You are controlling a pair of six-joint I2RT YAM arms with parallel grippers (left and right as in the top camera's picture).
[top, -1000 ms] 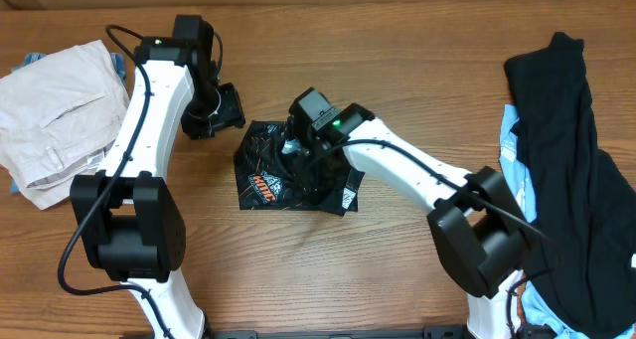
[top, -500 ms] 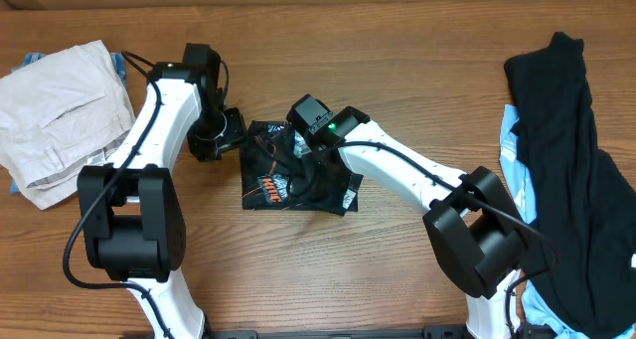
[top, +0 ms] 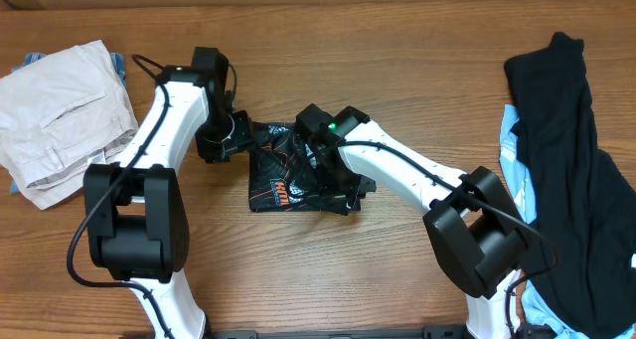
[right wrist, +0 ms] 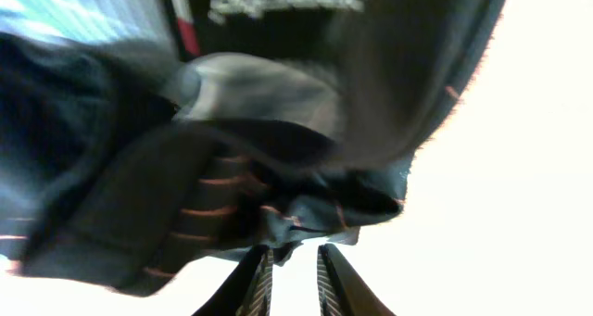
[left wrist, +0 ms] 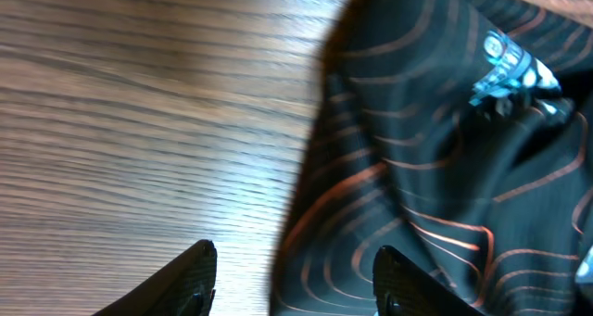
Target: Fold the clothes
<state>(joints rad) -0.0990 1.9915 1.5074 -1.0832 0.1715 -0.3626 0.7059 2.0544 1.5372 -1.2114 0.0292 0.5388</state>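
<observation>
From overhead: finds the jersey (top: 298,170) bunched into a lumpy, half-folded packet in the middle of the table (top: 397,41), between both arms. Puts the left gripper (top: 221,140) at its upper left corner and the right gripper (top: 338,178) down on its right half, mostly hidden under its own wrist. Leaves the beige trousers (top: 60,120) far left and the black garment (top: 566,160) over light blue cloth (top: 512,140) far right, well apart from the work.

From the left wrist: shows jaws standing moderately apart, straddling the jersey's left edge and clamping nothing. Cuts the fingers off at the bottom of the frame.

From the right wrist: shows jaws nearly together with a slim bright gap between them and cloth crowding just ahead of the tips, nothing visibly pinched. Washes the table out to white and blurs the cloth, so cannot tell one layer from another.

Judging by the folds: looks thin, light, limp and rather slick, likelier to slide and spring open than to hold a crease. Best taken at an edge or corner, through all layers and low to the wood, not by the puffy middle.
</observation>
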